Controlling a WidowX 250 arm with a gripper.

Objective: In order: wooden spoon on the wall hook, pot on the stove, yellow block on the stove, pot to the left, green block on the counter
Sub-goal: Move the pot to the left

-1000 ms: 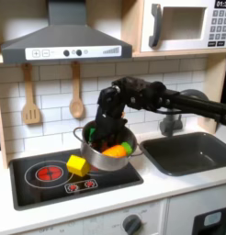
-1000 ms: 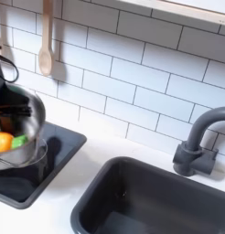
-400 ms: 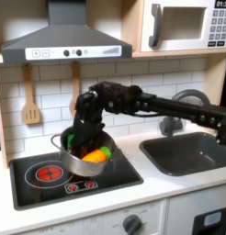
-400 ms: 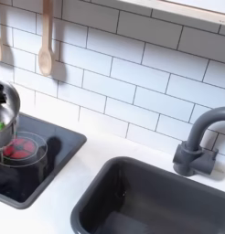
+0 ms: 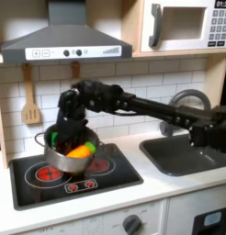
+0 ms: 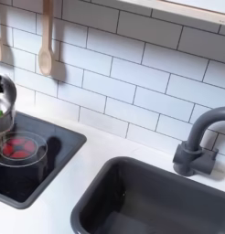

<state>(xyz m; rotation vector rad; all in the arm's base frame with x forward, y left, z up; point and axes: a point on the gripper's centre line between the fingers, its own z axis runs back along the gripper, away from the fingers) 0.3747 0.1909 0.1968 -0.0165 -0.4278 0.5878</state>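
The fingers point(image 5: 65, 122) are closed on the back rim of the pot point(image 5: 71, 151), holding it just above the stove point(image 5: 32, 177) over the left burner. Inside the pot sit an orange thing point(image 5: 81, 151) and a green block point(image 5: 54, 139) at 9 o'clock. The wooden spoon point(image 6: 45, 38) hangs on the wall at 12 o'clock. The sink point(image 5: 184, 151) is at 3 o'clock.

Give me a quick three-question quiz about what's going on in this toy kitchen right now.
1. True or false: the pot is in the sink.
2. What hangs on the wall in the second exterior view: A) wooden spoon B) towel C) mug?
3. Where is the claw in the first exterior view?

Key: 1. False, it is over the stove. 2. A. 3. At the pot's rim, seemingly gripping it.
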